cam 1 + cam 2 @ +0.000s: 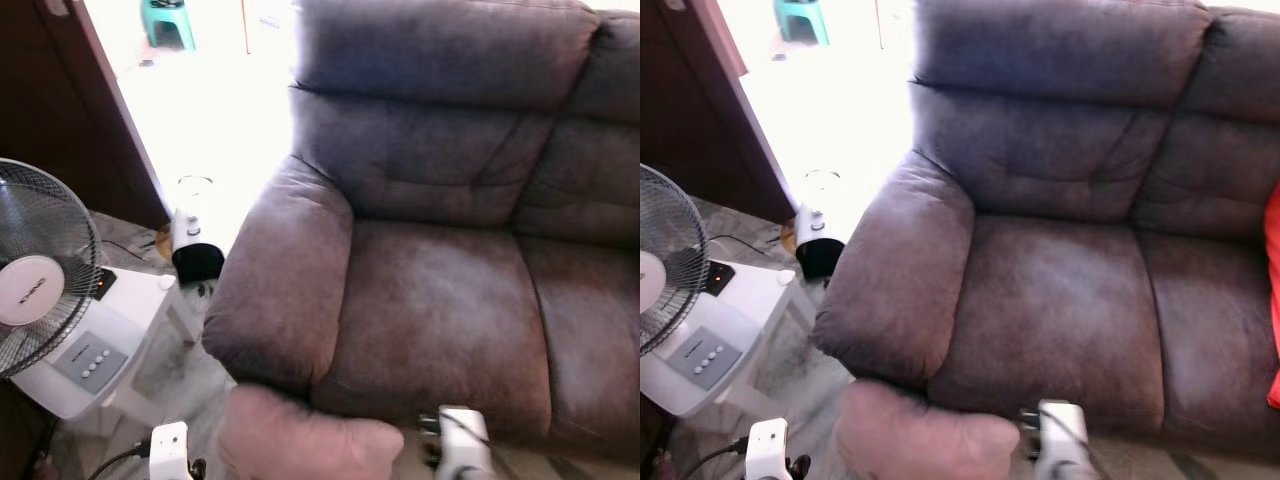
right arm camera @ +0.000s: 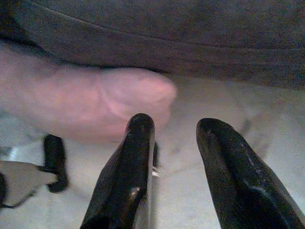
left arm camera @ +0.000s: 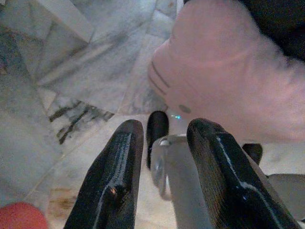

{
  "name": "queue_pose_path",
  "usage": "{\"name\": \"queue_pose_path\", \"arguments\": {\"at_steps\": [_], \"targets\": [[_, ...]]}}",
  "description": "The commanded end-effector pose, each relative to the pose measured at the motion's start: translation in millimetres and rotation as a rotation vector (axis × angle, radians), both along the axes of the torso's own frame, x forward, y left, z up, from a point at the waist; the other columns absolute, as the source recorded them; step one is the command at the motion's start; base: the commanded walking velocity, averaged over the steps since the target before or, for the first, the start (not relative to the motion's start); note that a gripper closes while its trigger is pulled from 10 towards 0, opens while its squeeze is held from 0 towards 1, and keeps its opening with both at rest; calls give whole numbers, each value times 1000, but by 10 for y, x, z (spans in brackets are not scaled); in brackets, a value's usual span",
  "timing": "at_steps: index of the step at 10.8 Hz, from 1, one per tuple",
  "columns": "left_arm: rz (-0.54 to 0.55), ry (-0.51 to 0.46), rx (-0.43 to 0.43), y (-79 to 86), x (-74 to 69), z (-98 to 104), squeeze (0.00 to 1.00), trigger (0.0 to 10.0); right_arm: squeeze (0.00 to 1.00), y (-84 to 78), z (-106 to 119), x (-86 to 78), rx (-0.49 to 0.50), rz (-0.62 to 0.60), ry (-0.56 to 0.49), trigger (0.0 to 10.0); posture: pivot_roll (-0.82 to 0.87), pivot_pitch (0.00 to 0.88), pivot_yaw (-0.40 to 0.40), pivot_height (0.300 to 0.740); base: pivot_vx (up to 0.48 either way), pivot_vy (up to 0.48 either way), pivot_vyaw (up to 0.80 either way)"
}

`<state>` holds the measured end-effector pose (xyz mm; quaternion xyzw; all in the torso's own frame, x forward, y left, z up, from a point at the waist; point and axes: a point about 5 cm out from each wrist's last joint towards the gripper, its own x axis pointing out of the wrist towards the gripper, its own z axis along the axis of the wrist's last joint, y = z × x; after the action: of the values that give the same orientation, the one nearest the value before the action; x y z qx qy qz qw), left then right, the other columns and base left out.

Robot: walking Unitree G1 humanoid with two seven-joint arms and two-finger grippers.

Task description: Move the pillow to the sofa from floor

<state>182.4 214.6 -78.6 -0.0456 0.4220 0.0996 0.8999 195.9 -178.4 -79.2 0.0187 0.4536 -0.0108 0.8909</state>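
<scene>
While the robot stands facing the sofa (image 1: 440, 300), the left eye view shows the pink pillow (image 1: 305, 440) low on the floor (image 1: 180, 380), tucked against the sofa's front below the left armrest. A fan (image 1: 35, 275) on a white base stands to the left, and the white arms show at the picture's lower edge on either side of the pillow.

From the right eye view the scene is the same, with a red thing (image 1: 1273, 300) at the far right of the seat, which is otherwise bare.

Looking along the left gripper (image 3: 162, 157), its fingers stand apart with nothing between them, and the pillow lies just beyond the tips over marble floor.

Looking along the right gripper (image 2: 176, 143), its fingers too are spread and hold nothing; the pillow's rounded end sits beside one finger, against the sofa base.

My judgement is that the reach for the pillow is in hand and no grasp is made yet. Next, both grippers need to close in on the pillow from either side, press or pinch it, then lift it onto the seat.
</scene>
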Motion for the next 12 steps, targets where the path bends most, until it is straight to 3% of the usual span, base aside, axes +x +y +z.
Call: {"name": "queue_pose_path", "arguments": {"at_steps": [1,2,5,12], "targets": [[13,18,-2,8,-49,-24,0,10000,0,-36,-30,-59,-11,-23,30,10000,93,139,-35,740,0,0,-569],[30,34,-8,33,-122,-52,0,10000,0,74,-27,-32,-7,-6,19,10000,95,141,-35,740,0,0,0],[28,46,-9,35,-186,-79,0,10000,0,-7,-89,-190,-8,-25,34,10000,95,143,-33,740,0,364,0],[6,32,-7,-53,-98,-58,0,10000,0,-48,-82,-193,-20,-16,24,10000,97,140,-32,740,0,41,-82]]}}
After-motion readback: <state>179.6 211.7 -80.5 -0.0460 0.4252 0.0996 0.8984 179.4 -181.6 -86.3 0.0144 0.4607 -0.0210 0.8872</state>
